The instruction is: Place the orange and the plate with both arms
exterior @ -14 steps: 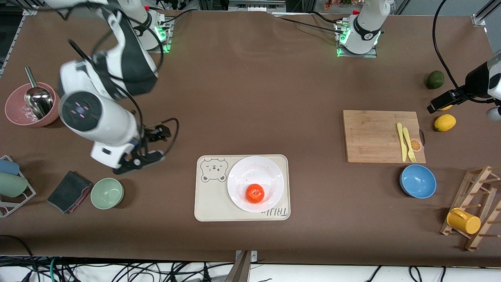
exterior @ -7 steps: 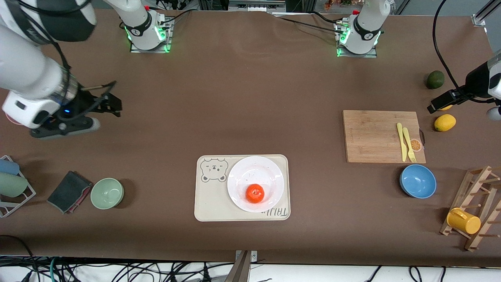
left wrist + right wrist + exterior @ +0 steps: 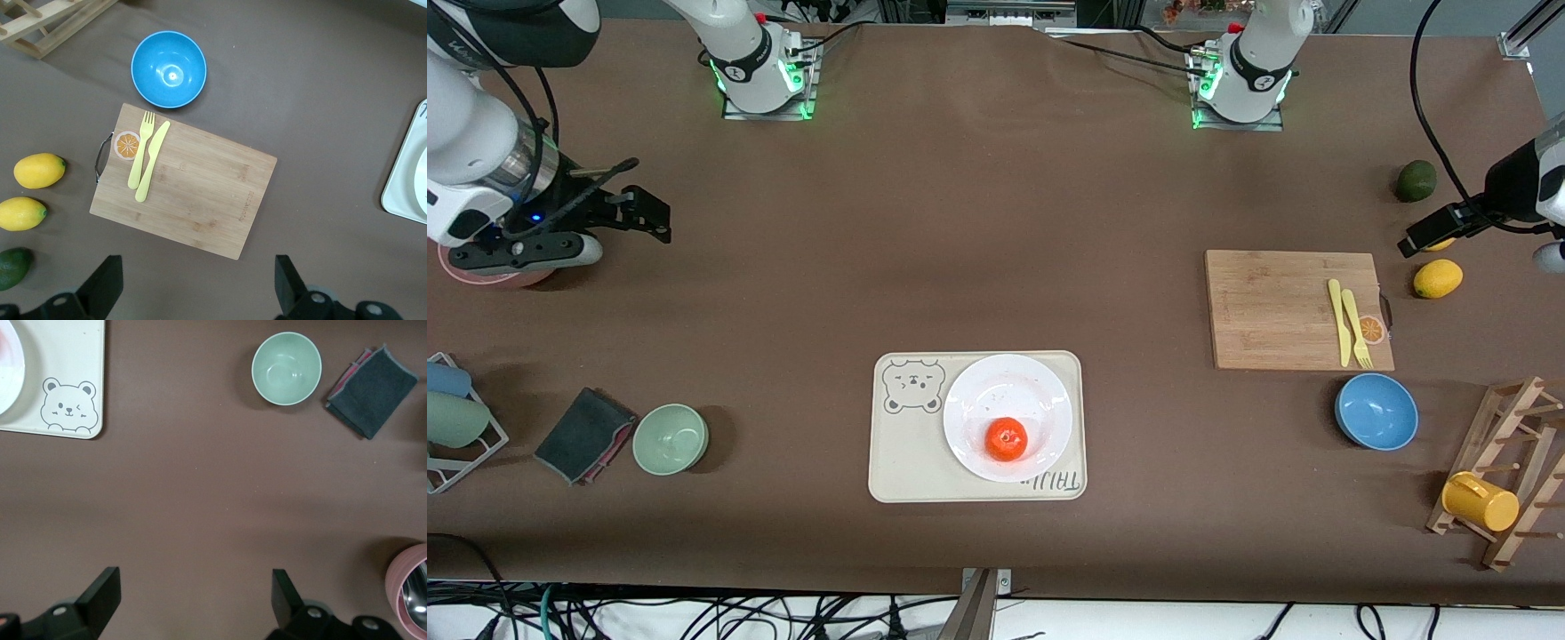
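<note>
Front view: the tray [image 3: 889, 444] lies mid-table at the camera's edge, well apart from both claws. On it sits the plate [image 3: 1007, 391], and the orange [image 3: 1007, 439] rests on the plate's camera-side half, touching nothing else.

Right gripper [image 3: 627, 209] hangs over bare cloth at the right arm's end of the table, just beside a pink bowl [image 3: 480, 274], its fingers [image 3: 100, 593] spread wide with nothing between them. From it, plate and orange lie toward the camera and toward the table's middle.

Left gripper [image 3: 197, 283] is up at the left arm's end, over the table beside the cutting board [image 3: 183, 180] and near the lemons [image 3: 39, 170]; its fingers [image 3: 103, 283] are likewise spread and empty.

Neither claw is clearly closer to the plate; only the left looks parked. Plate and orange already seem set down together, so little appears left to do.
</note>
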`<state>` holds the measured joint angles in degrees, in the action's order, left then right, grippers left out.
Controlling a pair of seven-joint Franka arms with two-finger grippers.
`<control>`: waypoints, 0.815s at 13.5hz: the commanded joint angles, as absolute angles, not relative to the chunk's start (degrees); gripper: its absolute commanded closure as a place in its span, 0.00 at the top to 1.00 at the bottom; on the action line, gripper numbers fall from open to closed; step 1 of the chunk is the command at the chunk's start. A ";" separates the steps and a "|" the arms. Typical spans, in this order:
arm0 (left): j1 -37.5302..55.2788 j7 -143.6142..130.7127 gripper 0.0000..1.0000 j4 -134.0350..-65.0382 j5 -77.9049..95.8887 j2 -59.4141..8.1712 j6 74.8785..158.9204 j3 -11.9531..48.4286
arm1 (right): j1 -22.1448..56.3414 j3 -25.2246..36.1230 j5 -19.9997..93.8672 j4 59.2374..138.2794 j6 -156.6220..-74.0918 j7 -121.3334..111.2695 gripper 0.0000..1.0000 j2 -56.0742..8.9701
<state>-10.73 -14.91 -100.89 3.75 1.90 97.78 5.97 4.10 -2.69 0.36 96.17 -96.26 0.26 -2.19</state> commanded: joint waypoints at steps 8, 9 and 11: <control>-11.34 -13.27 1.00 -100.28 5.19 1.93 96.59 6.59 | 1.58 -2.46 1.85 103.18 -99.93 -0.79 1.00 2.81; -11.34 -13.18 1.00 -100.28 5.19 1.85 96.50 6.59 | 1.58 -2.46 1.76 103.10 -99.93 -0.88 1.00 2.64; -11.34 -13.18 1.00 -100.37 5.19 1.67 96.42 6.59 | 1.67 -2.55 1.67 103.01 -99.67 -0.88 1.00 2.55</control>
